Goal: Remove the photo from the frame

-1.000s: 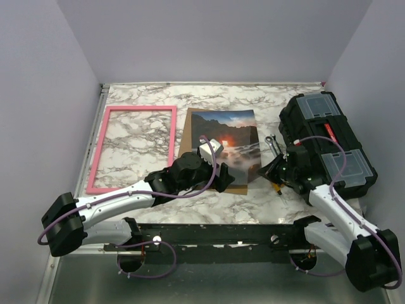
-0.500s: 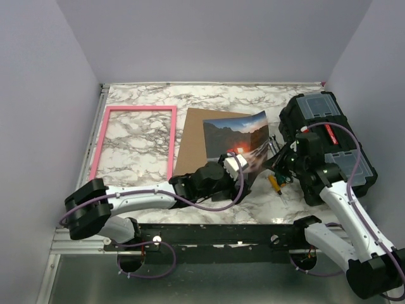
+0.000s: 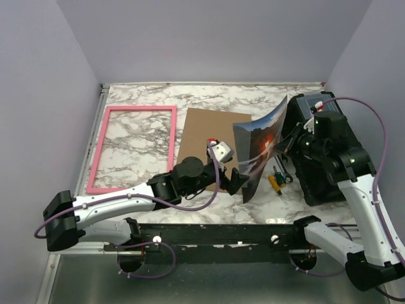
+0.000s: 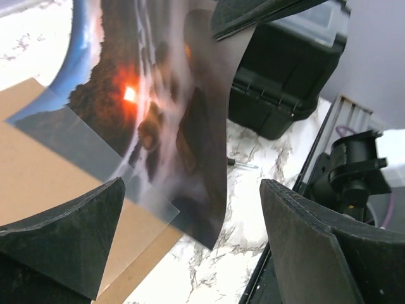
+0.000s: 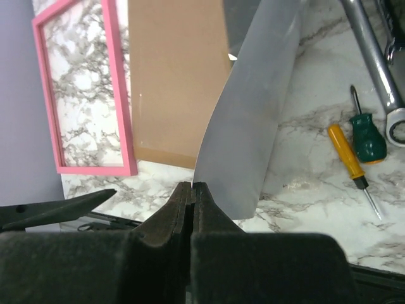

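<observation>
The right pincer [image 3: 293, 137] pinches the photo [image 3: 259, 149] by its top edge so it hangs curled beneath, clear of the brown board [image 3: 205, 130], while the left pincer [image 3: 239, 183], spread just beside the lower edge, can steady it.

White links [image 3: 120, 204] join bulky black joints [image 3: 63, 221]; purple cables [image 3: 382, 139] loop alongside; tool fingers [image 4: 63, 234] are black wedges.

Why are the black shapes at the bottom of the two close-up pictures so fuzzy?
Left wrist view: the left end effector's fingers sit right by the lens, so they blur, and the photo looks soft too. Right wrist view: the right end effector's fingers blur, while the frame and screwdrivers look sharp.
</observation>
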Robot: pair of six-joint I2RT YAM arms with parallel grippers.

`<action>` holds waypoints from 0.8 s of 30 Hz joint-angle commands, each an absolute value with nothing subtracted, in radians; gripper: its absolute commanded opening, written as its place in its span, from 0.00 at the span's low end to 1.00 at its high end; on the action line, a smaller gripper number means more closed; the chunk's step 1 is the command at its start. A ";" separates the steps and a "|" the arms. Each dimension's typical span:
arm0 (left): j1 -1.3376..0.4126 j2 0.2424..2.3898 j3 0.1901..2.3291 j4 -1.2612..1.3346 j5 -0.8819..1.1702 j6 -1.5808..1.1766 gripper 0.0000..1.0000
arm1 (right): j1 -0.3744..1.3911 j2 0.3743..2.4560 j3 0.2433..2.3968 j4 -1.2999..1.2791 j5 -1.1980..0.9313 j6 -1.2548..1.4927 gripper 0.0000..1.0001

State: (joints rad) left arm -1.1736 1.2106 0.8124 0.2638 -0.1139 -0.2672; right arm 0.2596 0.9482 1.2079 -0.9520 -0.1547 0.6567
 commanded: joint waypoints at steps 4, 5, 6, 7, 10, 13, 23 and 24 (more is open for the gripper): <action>-1.170 1.010 0.788 0.134 -0.239 -0.319 0.91 | 0.255 0.992 1.480 -1.052 -0.185 0.549 0.01; -1.169 0.991 0.788 0.128 -0.247 -0.321 0.91 | 0.254 1.001 1.508 -1.040 -0.208 0.539 0.01; -1.169 0.974 0.785 0.126 -0.253 -0.322 0.91 | 0.255 1.012 1.530 -1.023 -0.235 0.535 0.01; -1.169 0.956 0.782 0.126 -0.261 -0.325 0.91 | 0.255 1.022 1.554 -1.010 -0.251 0.531 0.00; -1.169 0.906 0.773 0.123 -0.277 -0.337 0.91 | 0.254 1.065 1.614 -0.951 -0.323 0.521 0.01; -1.168 0.857 0.764 0.112 -0.294 -0.347 0.91 | 0.254 1.117 1.658 -0.872 -0.427 0.529 0.01; -1.167 0.639 0.722 0.018 -0.401 -0.362 0.91 | 0.257 1.357 1.760 -0.441 -0.665 0.739 0.01; -1.168 0.621 0.717 0.003 -0.415 -0.367 0.91 | 0.257 1.398 1.785 -0.416 -0.675 0.766 0.01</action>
